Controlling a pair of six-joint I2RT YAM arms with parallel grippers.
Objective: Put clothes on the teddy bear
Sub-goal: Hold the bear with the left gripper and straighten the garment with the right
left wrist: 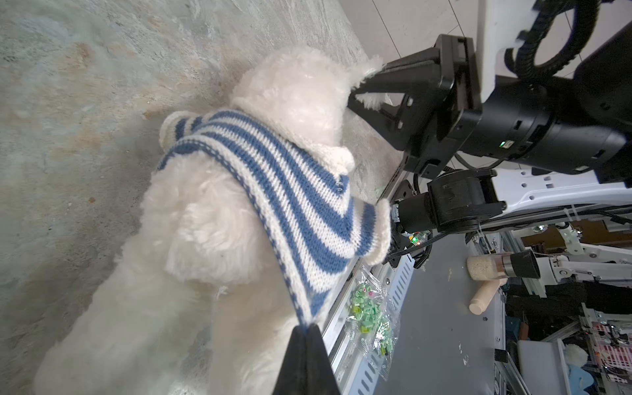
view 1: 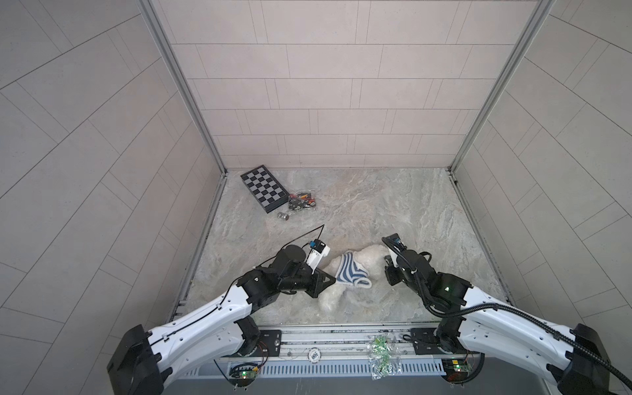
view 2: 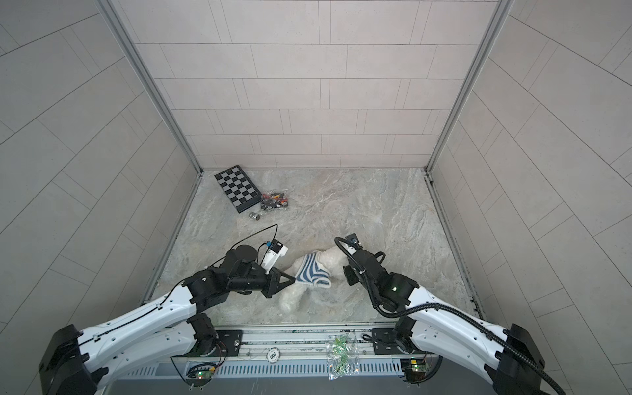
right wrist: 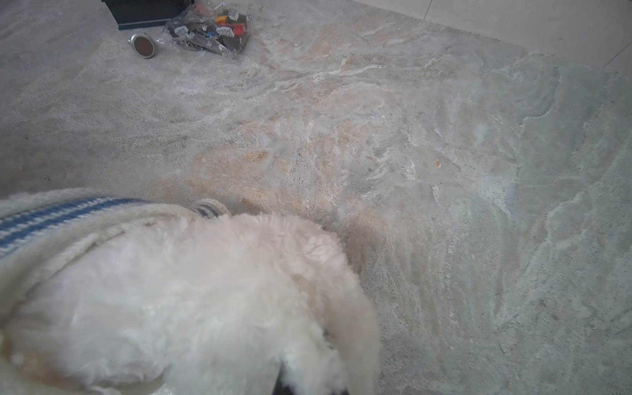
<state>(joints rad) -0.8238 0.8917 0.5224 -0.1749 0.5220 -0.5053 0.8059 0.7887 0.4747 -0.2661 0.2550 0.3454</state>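
Now the bear (left wrist: 205, 246) lies on the bench (view 1: 376, 205) near its front edge, between the two arms, head toward the right arm. A striped shirt (left wrist: 290, 191) sits over its neck and shoulders, and the body below is bare. The left claw (left wrist: 305, 329) is closed, pinching the shirt's hem. The right claw (left wrist: 359, 87) is closed on fur at the bear's head. A chessboard (view 1: 263, 188) lies well apart, in the far left corner.

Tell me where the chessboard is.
In both top views the chessboard lies at the far left corner of the table, a bag of small parts beside it.
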